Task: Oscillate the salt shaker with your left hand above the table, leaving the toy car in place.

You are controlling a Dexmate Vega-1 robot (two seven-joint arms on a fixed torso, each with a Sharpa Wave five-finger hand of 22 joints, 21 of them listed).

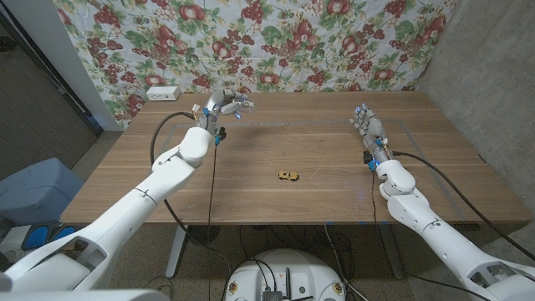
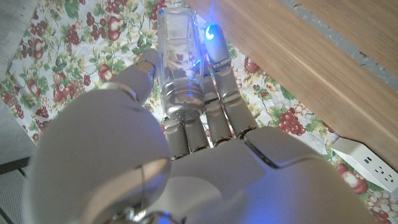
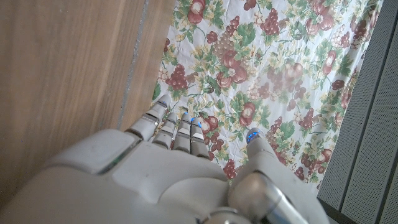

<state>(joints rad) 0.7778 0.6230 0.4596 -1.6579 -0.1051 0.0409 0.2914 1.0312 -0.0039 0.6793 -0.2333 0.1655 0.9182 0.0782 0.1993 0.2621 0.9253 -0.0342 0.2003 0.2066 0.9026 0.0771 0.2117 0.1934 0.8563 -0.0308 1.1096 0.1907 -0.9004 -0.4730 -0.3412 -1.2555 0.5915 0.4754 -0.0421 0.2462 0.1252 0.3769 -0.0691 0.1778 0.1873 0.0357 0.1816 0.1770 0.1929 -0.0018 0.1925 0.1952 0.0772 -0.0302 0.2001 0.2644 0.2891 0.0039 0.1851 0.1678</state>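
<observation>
Left hand [image 1: 224,104] grips the salt shaker [image 2: 179,68], fingers [image 2: 219,93] wrapped round the clear glass body with the thumb on the opposite side; held up above the far left part of the worktop [image 1: 318,142]. Toy car [image 1: 288,176] sits on the worktop near the middle, well apart from both hands. Right hand [image 1: 368,127] is at the far right side, holding nothing, fingers straight and close together. Floral cloth [image 1: 276,42] hangs behind.
</observation>
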